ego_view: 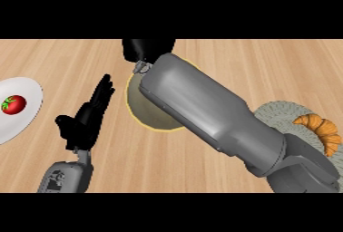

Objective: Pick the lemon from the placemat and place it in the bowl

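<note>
No lemon is showing anywhere in the head view, so its place cannot be told; it may be lying hidden under the right forearm point(221, 118) or inside the right hand point(149, 49), or it may already be sitting in the bowl. The bowl point(144, 106), pale with a yellow rim, is sitting at the middle of the wooden counter point(268, 63), and the grey right forearm is crossing over most of it on a slant from the lower right toward the top. The black right hand is hanging just past the bowl's far rim at the top of the view, cut off there, so whether its fingers are curling round something or lying loose cannot be told. Judging from this, the task is looking late in its course, with the arm reaching over the bowl, but whether the fruit is placed or not yet let go is not showing. To the right, partly under the same arm, a round grey woven placemat point(278, 111) is lying with one golden croissant point(323, 129) on it. The left hand point(87, 118) is resting just left of the bowl, fingers straight and pointing up, holding nothing. At the far left edge a white plate point(23, 124) is carrying one red tomato point(13, 104). By count: one bowl, one placemat, one plate, one croissant, one tomato, two hands, and no lemon in sight.
</note>
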Controlling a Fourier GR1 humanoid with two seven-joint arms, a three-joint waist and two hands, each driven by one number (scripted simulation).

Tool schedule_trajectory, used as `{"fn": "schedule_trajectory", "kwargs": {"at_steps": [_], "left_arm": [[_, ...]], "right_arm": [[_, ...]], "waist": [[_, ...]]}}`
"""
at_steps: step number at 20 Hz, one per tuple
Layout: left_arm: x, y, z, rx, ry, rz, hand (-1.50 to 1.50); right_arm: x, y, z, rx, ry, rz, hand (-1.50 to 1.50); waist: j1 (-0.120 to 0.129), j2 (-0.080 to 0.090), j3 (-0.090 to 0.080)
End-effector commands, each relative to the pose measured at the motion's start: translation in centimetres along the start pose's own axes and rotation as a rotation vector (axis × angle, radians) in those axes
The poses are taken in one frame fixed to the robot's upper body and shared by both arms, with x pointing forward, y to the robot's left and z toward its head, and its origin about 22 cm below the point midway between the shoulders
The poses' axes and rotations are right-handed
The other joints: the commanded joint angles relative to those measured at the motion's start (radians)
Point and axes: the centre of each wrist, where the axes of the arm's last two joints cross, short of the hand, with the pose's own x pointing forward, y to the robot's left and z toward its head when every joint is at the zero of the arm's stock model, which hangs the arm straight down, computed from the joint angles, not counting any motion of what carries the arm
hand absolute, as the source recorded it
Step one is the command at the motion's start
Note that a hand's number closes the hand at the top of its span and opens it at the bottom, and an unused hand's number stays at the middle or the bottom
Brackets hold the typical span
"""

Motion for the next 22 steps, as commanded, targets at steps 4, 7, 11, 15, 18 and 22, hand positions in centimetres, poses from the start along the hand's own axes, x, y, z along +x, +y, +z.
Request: {"fn": "schedule_trajectory", "kwargs": {"at_steps": [4,7,11,15,18,22], "left_arm": [[-0.6,0.6,0.4,0.040,-0.001,0.012,0.00],[-0.9,-0.7,0.3,0.024,0.003,0.012,0.00],[-0.2,-0.3,0.6,0.042,0.007,0.023,0.00],[-0.9,0.4,0.8,0.027,0.003,-0.005,0.00],[-0.6,1.4,1.5,0.035,0.005,0.019,0.00],[-0.3,0.7,0.0,0.019,0.011,-0.006,0.00]], "right_arm": [[-4.5,3.9,-0.4,0.029,0.202,0.097,1.50],[-5.5,4.9,0.4,0.045,0.221,0.098,1.50],[-9.5,6.1,-0.8,0.120,0.266,0.079,1.50],[-13.2,8.6,1.1,0.225,0.378,-0.059,-1.50],[-13.6,6.7,-0.3,0.292,0.313,-0.167,-1.50],[-12.7,7.2,1.2,0.233,0.239,-0.274,-1.50]], "waist": [[-0.035,-0.003,0.002],[-0.032,-0.002,0.002],[-0.034,-0.001,0.002],[-0.032,0.003,0.003],[-0.030,-0.001,0.003],[-0.022,0.002,0.002]]}}
